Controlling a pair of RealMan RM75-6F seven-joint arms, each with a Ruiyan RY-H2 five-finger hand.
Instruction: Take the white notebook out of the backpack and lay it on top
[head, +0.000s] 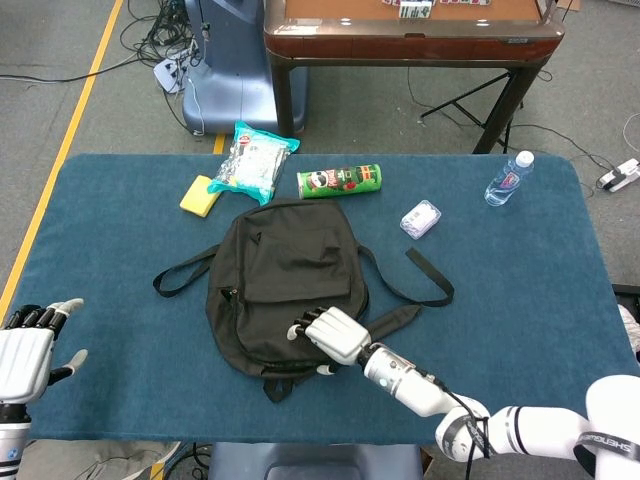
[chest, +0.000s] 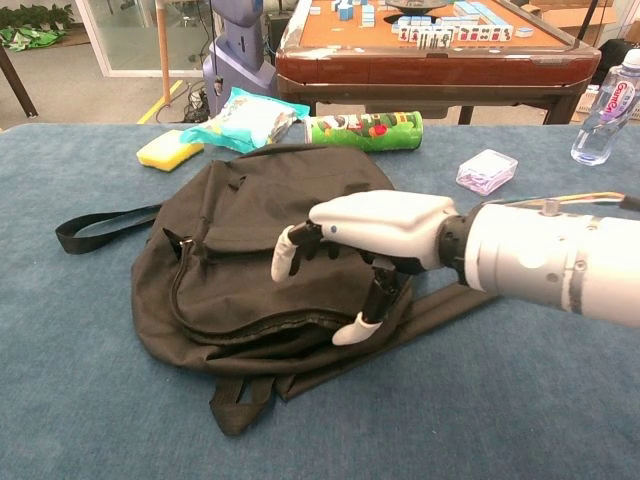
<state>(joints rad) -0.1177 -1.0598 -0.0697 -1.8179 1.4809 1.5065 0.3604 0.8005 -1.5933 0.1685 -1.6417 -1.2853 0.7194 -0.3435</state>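
A black backpack (head: 285, 280) (chest: 255, 240) lies flat in the middle of the blue table, its straps spread out to both sides. No white notebook shows; the bag looks unzipped. My right hand (head: 330, 338) (chest: 360, 240) hovers over the bag's lower right part near the zipper edge, fingers apart and curved downward, holding nothing. Whether it touches the fabric I cannot tell. My left hand (head: 25, 350) sits at the table's near left corner, fingers spread and empty; only the head view shows it.
Behind the bag lie a yellow sponge (head: 200, 195) (chest: 170, 150), a teal wipes pack (head: 252, 160) (chest: 245, 117) and a green chips can (head: 340, 181) (chest: 365, 130). A small clear box (head: 421, 218) (chest: 487, 170) and a water bottle (head: 508, 178) (chest: 608, 108) stand at the right.
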